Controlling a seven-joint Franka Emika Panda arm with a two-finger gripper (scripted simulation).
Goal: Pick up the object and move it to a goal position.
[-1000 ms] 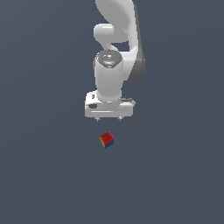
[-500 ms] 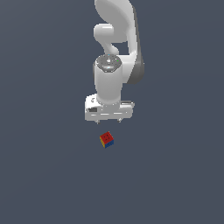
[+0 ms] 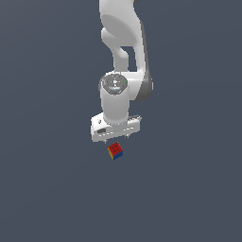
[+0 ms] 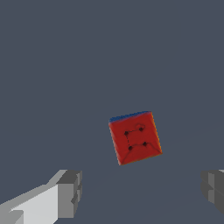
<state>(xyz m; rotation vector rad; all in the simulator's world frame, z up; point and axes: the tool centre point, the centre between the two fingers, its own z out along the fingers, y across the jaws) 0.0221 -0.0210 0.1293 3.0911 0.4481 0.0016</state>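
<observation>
The object is a small cube (image 3: 115,151) with a red top, a blue side and a yellow side. It lies on the dark grey floor just below the white gripper (image 3: 116,137) in the exterior view. In the wrist view the cube (image 4: 134,137) shows its red top face, rotated a little, ahead of the gap between the two grey fingertips (image 4: 70,194). The jaws stand wide apart and hold nothing. The gripper (image 4: 142,192) is above the cube and does not touch it.
A plain dark grey surface (image 3: 189,189) fills both views. The white arm (image 3: 120,56) rises above the gripper. Nothing else is in view.
The arm has shifted slightly toward the exterior view's left and lowered a little toward the cube. The cube has not moved.
</observation>
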